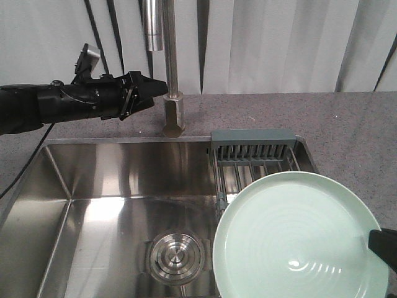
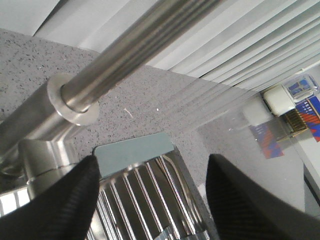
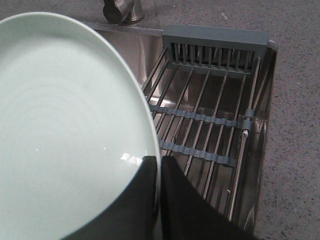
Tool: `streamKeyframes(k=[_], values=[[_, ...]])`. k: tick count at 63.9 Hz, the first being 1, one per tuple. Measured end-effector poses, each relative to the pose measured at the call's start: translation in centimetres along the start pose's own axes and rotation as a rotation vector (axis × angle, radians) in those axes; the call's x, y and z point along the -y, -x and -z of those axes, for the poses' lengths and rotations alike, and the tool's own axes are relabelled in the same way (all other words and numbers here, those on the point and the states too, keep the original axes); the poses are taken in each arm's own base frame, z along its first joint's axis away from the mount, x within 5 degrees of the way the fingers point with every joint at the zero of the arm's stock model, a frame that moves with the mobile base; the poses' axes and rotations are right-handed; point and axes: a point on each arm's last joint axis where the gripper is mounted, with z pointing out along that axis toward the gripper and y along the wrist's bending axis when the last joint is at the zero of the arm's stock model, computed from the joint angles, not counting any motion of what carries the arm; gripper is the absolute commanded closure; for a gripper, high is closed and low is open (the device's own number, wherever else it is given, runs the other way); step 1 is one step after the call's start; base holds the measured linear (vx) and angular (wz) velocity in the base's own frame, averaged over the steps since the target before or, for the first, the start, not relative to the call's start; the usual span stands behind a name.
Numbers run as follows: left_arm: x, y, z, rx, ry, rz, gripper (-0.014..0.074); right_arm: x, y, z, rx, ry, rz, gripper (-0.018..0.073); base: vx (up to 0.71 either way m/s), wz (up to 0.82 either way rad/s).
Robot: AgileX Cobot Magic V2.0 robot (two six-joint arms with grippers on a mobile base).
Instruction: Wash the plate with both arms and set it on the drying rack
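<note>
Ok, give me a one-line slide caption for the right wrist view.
Right gripper clamps the mint-green plate by its rim, next to the wire drying rack.

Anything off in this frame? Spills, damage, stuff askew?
Nothing stands out. The plate looks intact, pinched at its rim by the right end effector and held partly over the drying rack. The left end effector is open beside the faucet. A glint on the plate may be water; cannot tell.

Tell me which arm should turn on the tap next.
Left. The left claw is open and right beside the tap. The right claw is clamped on the plate rim, next to the rack.
</note>
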Motion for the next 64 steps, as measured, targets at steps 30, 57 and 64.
streamKeyframes(k=[30,57,64], values=[[-1.2,0.8,-3.3,-0.014,-0.045,0.044,0.0157,0.0,0.0,0.0,0.000,0.000,0.000,0.0564,0.00,0.00],[-0.5,-0.7,-4.2,-0.120,-0.096,0.011,0.0157,0.0,0.0,0.0,0.000,0.000,0.000,0.0564,0.00,0.00],[-0.4,-1.2,-4.1,-0.183,-0.102,-0.007,0.0157,0.0,0.0,0.0,0.000,0.000,0.000,0.0564,0.00,0.00]])
